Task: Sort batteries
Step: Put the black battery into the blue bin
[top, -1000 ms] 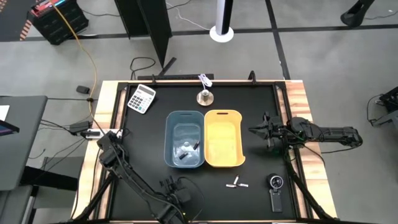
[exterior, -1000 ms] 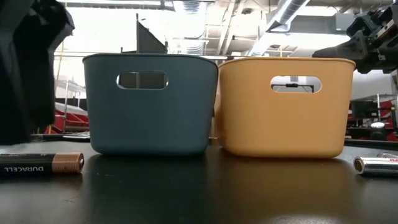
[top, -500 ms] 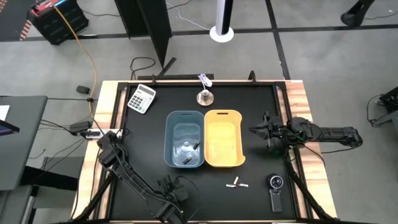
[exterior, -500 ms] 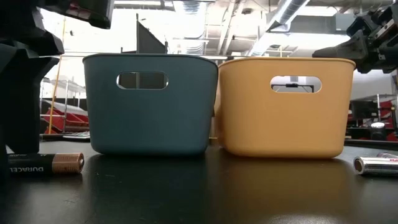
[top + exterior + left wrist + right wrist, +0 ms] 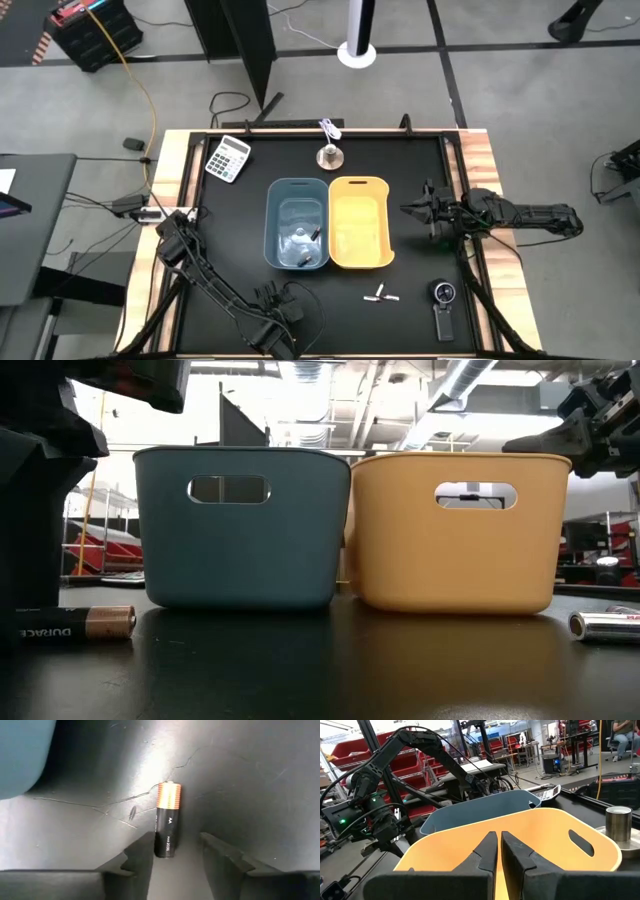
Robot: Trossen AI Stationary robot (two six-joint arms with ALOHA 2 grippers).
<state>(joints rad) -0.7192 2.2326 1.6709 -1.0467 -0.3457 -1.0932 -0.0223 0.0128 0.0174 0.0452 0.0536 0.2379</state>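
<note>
Jaws of the left gripper [image 5: 176, 851] are standing spread, one finger on each side of a black-and-copper battery [image 5: 166, 820] that is lying flat on the black tabletop [image 5: 230, 220]; neither finger is touching it. From above, this gripper [image 5: 272, 318] is hanging low over the near left part of the tabletop, in front of the blue bin [image 5: 297, 223]. The right gripper [image 5: 412, 210] is waiting just beside the yellow bin [image 5: 359, 222], its jaws [image 5: 496, 851] pinched nearly together and holding nothing. Both bins are sitting side by side at the tabletop's middle, touching. Dark batteries [image 5: 297, 249] are lying inside the blue bin. Three silvery batteries [image 5: 381, 295] are resting on the tabletop in front of the yellow bin. In the low view, the copper-tipped battery [image 5: 78, 622] is lying at the left, a silvery one [image 5: 605, 624] at the right.
</note>
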